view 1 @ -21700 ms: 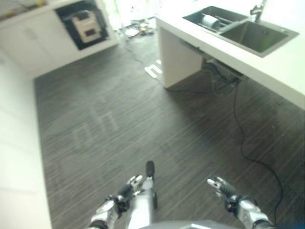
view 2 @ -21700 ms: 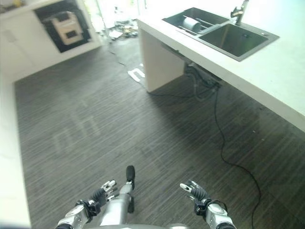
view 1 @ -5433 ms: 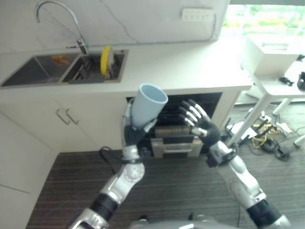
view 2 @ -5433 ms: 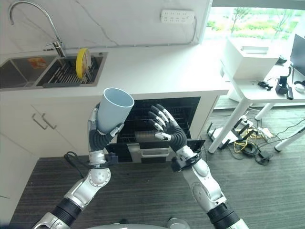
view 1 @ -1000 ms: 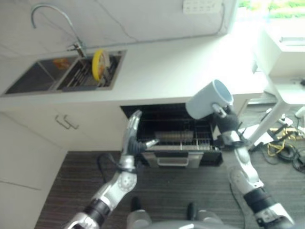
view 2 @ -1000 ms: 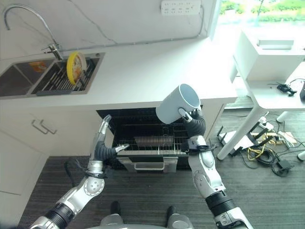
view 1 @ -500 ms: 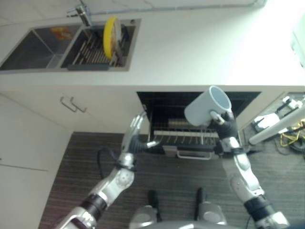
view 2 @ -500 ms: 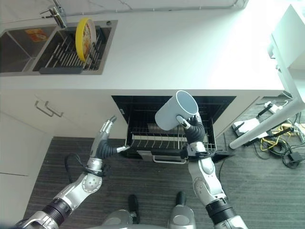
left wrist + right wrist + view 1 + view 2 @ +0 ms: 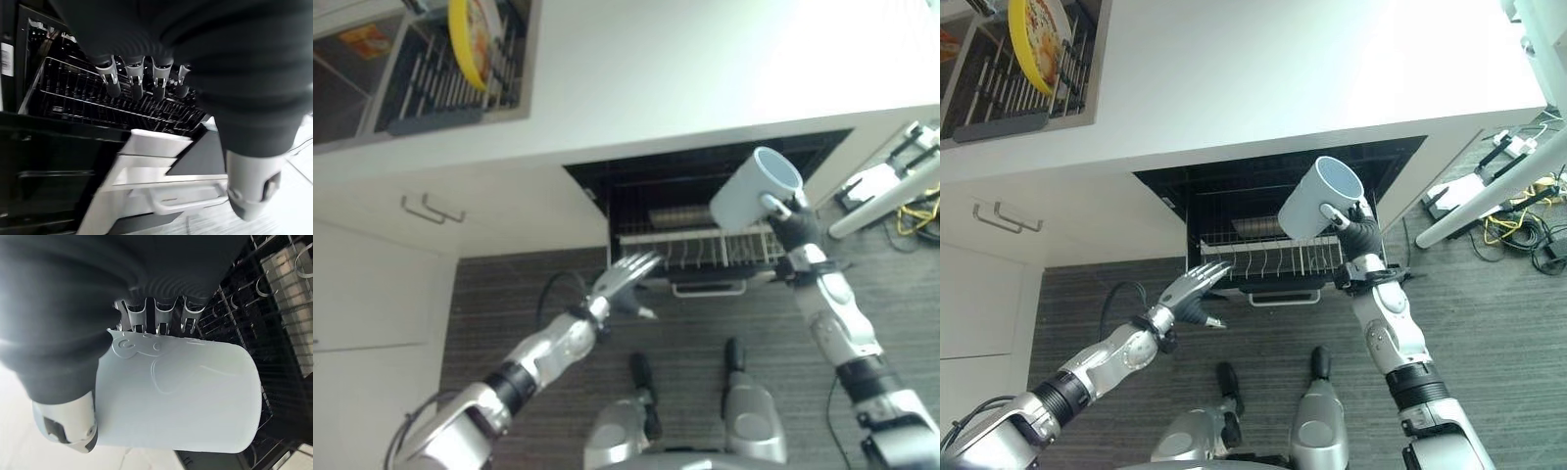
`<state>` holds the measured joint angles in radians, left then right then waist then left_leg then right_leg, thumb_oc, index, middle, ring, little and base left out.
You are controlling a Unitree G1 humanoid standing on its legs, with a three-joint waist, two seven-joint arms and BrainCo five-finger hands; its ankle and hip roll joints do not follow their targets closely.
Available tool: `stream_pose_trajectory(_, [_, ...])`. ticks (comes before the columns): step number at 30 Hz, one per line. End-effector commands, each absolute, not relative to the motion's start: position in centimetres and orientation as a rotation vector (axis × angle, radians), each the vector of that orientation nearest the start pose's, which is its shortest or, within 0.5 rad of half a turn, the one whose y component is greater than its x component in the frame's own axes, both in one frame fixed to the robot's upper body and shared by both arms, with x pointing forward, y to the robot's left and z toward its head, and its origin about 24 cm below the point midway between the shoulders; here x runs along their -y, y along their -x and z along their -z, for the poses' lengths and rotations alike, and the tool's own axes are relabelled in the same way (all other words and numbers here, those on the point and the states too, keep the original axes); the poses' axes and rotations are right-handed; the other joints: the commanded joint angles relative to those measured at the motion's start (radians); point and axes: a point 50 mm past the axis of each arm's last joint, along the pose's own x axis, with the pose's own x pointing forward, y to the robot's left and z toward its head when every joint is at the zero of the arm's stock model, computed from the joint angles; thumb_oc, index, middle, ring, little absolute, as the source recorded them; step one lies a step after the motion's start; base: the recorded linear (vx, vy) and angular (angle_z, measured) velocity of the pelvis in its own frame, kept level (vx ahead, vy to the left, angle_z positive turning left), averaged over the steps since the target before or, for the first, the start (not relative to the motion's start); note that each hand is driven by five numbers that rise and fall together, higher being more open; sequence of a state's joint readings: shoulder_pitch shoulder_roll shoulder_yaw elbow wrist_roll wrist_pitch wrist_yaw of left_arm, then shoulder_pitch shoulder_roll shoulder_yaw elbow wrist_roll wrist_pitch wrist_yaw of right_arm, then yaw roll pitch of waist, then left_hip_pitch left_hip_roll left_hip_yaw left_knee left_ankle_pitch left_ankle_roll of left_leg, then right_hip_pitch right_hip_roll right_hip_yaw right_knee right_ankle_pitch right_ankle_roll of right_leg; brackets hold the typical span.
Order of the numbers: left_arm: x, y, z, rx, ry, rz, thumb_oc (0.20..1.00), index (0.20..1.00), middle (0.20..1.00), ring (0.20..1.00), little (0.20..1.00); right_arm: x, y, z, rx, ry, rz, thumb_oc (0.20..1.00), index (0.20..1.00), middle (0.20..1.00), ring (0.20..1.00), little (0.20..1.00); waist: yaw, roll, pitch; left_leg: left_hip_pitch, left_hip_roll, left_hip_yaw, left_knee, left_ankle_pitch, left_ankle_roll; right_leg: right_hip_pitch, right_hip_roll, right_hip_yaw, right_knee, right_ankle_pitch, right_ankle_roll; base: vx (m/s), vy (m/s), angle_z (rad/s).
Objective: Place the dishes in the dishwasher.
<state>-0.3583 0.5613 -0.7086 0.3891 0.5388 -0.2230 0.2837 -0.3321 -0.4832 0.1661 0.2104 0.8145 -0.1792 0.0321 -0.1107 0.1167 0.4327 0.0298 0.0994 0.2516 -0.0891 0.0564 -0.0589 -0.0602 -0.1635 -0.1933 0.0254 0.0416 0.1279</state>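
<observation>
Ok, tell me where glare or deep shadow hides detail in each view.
Left eye view: the countertop is washed out white toward its right end. Right eye view: the dishwasher cavity is near black. Right wrist view: the mug in the right hand is evenly lit.

mug (image 9: 1320, 198): pale blue, tilted, mouth up and away, above the rack
dishwasher (image 9: 1273, 186): open, wire rack (image 9: 1268, 262) pulled out
plate (image 9: 1035, 26): yellow, on edge in sink rack
</observation>
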Motion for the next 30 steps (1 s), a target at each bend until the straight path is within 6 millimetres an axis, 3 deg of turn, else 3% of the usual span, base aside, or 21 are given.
stream_pose_trajectory(1, [-13.9,-27.7,-2.8,0.335,-1.267,0.512,1.0,1.0,1.0,1.0,1.0,20.1,-32.0,-14.4,0.346,-0.26,-0.179,0.2,0.2,0.2,0.2,0.2,0.003,-0.049,-0.041,-0.104,0.096,-0.078,0.138,-0.047,-0.045,-0.055,-0.117,0.053,0.113,-0.074,0.077,-0.01,-0.016,-0.03])
stream_pose_trajectory(3, [-14.0,-28.3,-3.5,0.349,-1.3,0.51,1.0,1.0,1.0,1.0,1.0,21.2,-32.7,-15.1,0.334,-0.196,-0.131,0.2,0.2,0.2,0.2,0.2,0.008,-0.046,-0.025,-0.132,0.098,-0.087,0.157,-0.045,-0.045,-0.082,-0.116,0.058,0.143,-0.083,0.073,-0.05,-0.031,-0.04])
stream_pose_trajectory(11, [-14.5,-28.9,-5.5,0.373,-1.358,0.57,1.0,1.0,1.0,1.0,1.0,26.7,-34.2,-14.8,0.177,-0.112,0.016,0.2,0.2,0.2,0.2,0.2,0.037,-0.037,-0.006,-0.139,0.096,-0.097,0.166,-0.044,-0.046,-0.078,-0.126,0.037,0.151,-0.082,0.072,-0.01,-0.053,0.05])
stream_pose_trajectory(21, [-14.3,-28.5,-7.9,0.444,-1.426,0.706,1.0,1.0,1.0,1.0,1.0,33.0,-35.4,-16.0,-0.028,0.051,0.189,0.2,0.2,0.2,0.2,0.2,0.086,-0.032,0.021,-0.147,0.099,-0.098,0.154,-0.033,-0.051,-0.065,-0.137,-0.002,0.134,-0.067,0.079,-0.02,-0.044,0.09])
stream_pose_trajectory(25, [-14.2,-28.7,-8.8,0.477,-1.44,0.71,1.0,1.0,1.0,1.0,1.0,33.7,-36.0,-17.4,-0.044,0.03,0.218,0.2,0.2,0.2,0.2,0.2,0.101,-0.025,0.037,-0.158,0.099,-0.096,0.151,-0.028,-0.054,-0.07,-0.141,-0.013,0.132,-0.062,0.081,-0.05,-0.024,0.05])
stream_pose_trajectory(30, [-13.7,-29.1,-9.6,0.514,-1.448,0.71,1.0,1.0,1.0,1.0,1.0,33.1,-37.1,-18.6,-0.058,0.019,0.233,0.2,0.2,0.2,0.2,0.2,0.115,-0.015,0.057,-0.175,0.095,-0.096,0.148,-0.02,-0.054,-0.086,-0.149,-0.02,0.139,-0.058,0.083,-0.04,0.006,0.13])
